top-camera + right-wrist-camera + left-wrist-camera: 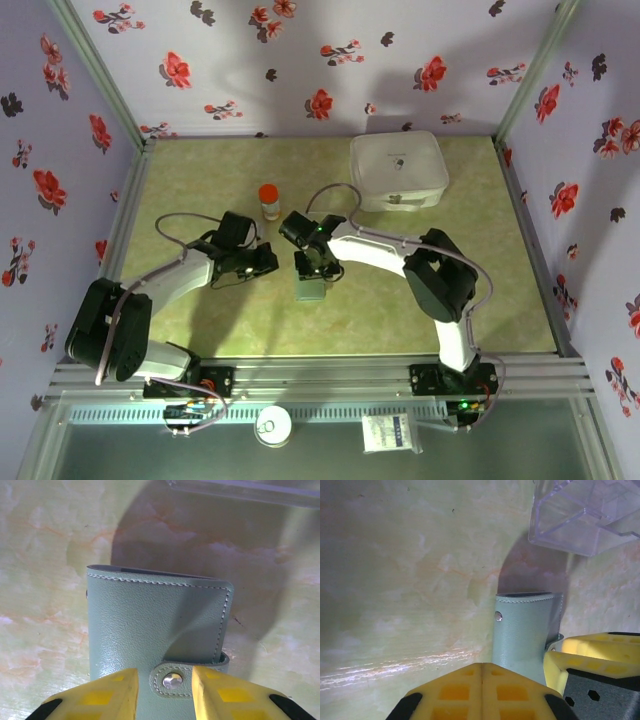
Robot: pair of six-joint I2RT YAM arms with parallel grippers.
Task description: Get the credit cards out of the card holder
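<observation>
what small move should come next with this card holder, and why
Probably close the right pincer onto the snap tab and peel it open. The card holder is snapped shut, the right pincer straddles that tab with its jaws apart, and the left pincer sits shut at the holder's edge.

top external: high, looking steeply down | wrist cams: close, low — both share the card holder (pixel 522 635)
</observation>
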